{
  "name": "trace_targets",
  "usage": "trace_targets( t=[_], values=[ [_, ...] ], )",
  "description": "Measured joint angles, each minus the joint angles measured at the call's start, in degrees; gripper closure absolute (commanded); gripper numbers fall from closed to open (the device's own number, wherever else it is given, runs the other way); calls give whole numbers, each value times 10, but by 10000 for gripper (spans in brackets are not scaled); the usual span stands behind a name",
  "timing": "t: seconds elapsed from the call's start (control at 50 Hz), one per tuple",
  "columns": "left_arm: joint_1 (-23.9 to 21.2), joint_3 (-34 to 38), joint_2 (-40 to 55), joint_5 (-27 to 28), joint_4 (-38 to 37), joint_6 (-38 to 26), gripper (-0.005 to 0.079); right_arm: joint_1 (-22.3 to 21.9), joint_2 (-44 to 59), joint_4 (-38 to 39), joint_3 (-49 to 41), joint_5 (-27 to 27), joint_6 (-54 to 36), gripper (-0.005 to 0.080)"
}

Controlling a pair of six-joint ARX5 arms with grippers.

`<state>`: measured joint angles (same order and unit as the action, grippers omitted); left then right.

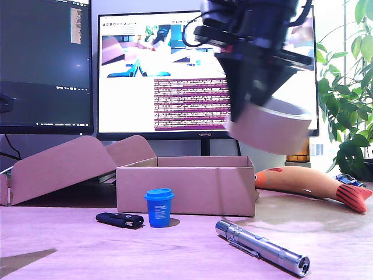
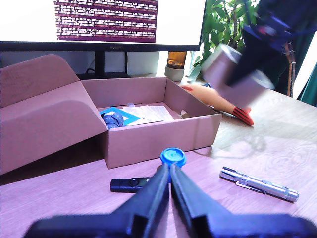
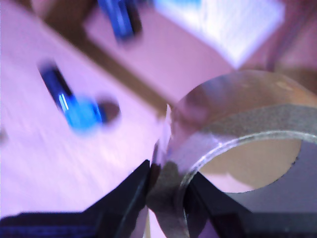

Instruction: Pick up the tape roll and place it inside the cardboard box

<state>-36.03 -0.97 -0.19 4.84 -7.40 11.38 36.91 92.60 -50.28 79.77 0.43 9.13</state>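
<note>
The tape roll (image 1: 269,125), a wide pale ring, hangs in the air above the cardboard box's end at the exterior view's right. My second gripper (image 1: 252,111) is shut on its wall from above. The second wrist view shows the fingers (image 3: 130,191) pinching the tape roll (image 3: 237,124) at my second gripper (image 3: 166,173). The cardboard box (image 1: 186,189) stands open on the desk, with papers and a blue item inside. In the first wrist view my first gripper (image 2: 170,166) is shut and empty, low over the desk in front of the cardboard box (image 2: 158,139), with the blurred tape roll (image 2: 233,74) beyond it.
A small blue lidded cup (image 1: 159,207) and a black USB stick (image 1: 119,219) sit in front of the box. A silver torch (image 1: 262,248) lies nearer the front. An orange fish toy (image 1: 309,184), a plant (image 1: 349,105), monitors and the box's open flap (image 1: 58,166) stand behind.
</note>
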Motion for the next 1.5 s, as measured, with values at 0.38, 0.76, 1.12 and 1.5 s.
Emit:
trace_targets(
  t=[0.38,0.76,1.12,1.5],
  values=[
    [0,0,0,0,12,0,761,10,70,108,1,0,-17,764],
    [0,0,0,0,11,0,761,11,161,116,92,1,-47,764],
    [0,0,0,0,5,0,761,11,172,151,110,0,-63,764],
    [0,0,0,0,1,0,761,11,216,214,113,0,-84,764]
  ],
)
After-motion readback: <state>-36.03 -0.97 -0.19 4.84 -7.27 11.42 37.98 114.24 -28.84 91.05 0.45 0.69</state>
